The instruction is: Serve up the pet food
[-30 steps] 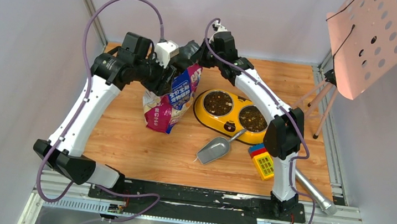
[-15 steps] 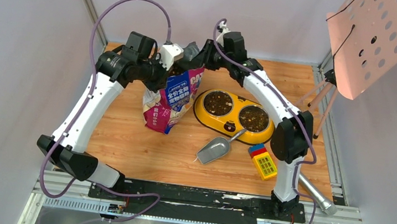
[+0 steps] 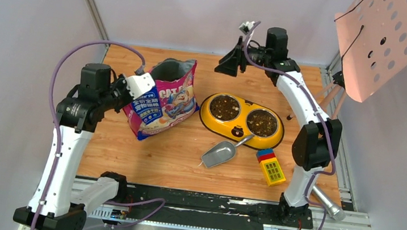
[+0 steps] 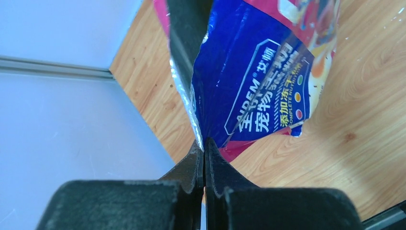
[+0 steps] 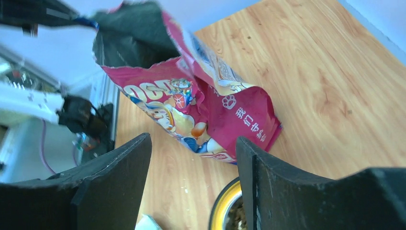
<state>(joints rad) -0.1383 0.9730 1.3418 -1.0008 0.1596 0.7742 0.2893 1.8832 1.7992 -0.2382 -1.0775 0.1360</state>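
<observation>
Left fingers [image 4: 196, 163] fully closed, pinching top edge of cat food bag [image 4: 258, 86], bag resting on tabletop [image 3: 179, 161], right fingers [image 5: 122, 167] spread wide, holding nothing, kibble [image 3: 225, 106] in yellow feeder [image 3: 237, 132] bowls below them.

Food bag [image 3: 162, 102] stands left of centre on tabletop [image 3: 174, 152], with left claw [image 4: 204, 146] clamped on its left top edge. Double-bowl feeder [image 3: 212, 121] sits just right of the bag, pet food [image 3: 225, 107] in both bowls. Scoop [image 3: 219, 154] lies in front of feeder; handle tip seems to touch feeder's front rim. Toy block [image 3: 271, 169] is right of scoop, in front of the right bowl. Cylinder [image 3: 323, 201] lies at near right corner. Right claw [image 3: 230, 63] hangs behind feeder, apart from the bag.
</observation>
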